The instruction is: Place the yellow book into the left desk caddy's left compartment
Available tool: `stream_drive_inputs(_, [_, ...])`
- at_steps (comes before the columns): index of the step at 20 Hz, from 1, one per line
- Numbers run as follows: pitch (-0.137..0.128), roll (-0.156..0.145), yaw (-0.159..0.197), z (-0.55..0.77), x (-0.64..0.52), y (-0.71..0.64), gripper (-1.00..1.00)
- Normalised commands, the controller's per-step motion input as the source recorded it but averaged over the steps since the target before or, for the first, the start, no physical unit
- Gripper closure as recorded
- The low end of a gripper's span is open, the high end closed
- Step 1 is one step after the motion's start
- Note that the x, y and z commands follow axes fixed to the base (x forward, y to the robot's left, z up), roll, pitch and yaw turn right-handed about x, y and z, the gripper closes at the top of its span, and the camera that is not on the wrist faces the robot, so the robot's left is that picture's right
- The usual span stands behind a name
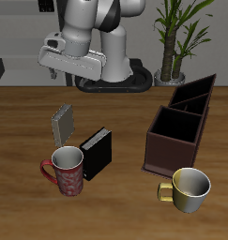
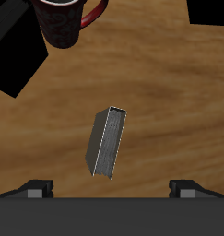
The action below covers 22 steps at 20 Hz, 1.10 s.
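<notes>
Your two-finger gripper [image 1: 55, 67] hangs in the air well above the wooden table [image 1: 22, 122], on the white arm near the table's back. Its jaws stand apart with nothing between them: the wrist view shows both dark fingertips [image 2: 34, 189] at the frame edge with a wide gap and bare wood in it. Directly under the gripper, the small thin yellow book with the pale grey-tan speckled cover [image 2: 106, 141] stands upright on the table, seen from above with its narrow top edge toward the camera, slightly tilted in plan. In the exterior view the same book [image 1: 64, 123] sits just behind a red patterned mug with a pale inside [image 1: 68, 170]. Just beside the mug stands a black book with a white page edge [image 1: 97, 152], close to the yellow book but not touching it as far as you can see. The wrist view catches the mug's dark side and red handle [image 2: 67, 18] and a black slab [image 2: 17, 57] that is likely the black book. Across the table, well apart from the book, stands one open-top caddy, with compartments one behind the other. The farther part of this left desk caddy is near-black inside, with thin reddish-brown rims and a divider [image 1: 194, 94]. The nearer part shows a broad maroon-brown wall [image 1: 174, 152]. A glossy yellow-olive mug [image 1: 189, 189] stands by the table's front edge, just in front of the maroon caddy. A potted plant [image 1: 170, 37] stands behind the table.
</notes>
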Motion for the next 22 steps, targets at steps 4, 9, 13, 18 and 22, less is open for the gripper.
stream_drive_inputs(4, [0.028, -0.001, -0.017, -0.29, 0.00, -0.12, -1.00])
stream_drive_inputs(9, [0.023, 0.005, -0.010, -0.32, 0.07, -0.06, -1.00])
stream_drive_inputs(13, [0.029, 0.008, -0.002, -0.34, 0.10, -0.03, -1.00])
stream_drive_inputs(18, [0.022, 0.014, -0.012, -0.31, 0.09, -0.02, -1.00])
stream_drive_inputs(22, [0.020, -0.009, -0.008, -0.22, 0.01, -0.03, -1.00])
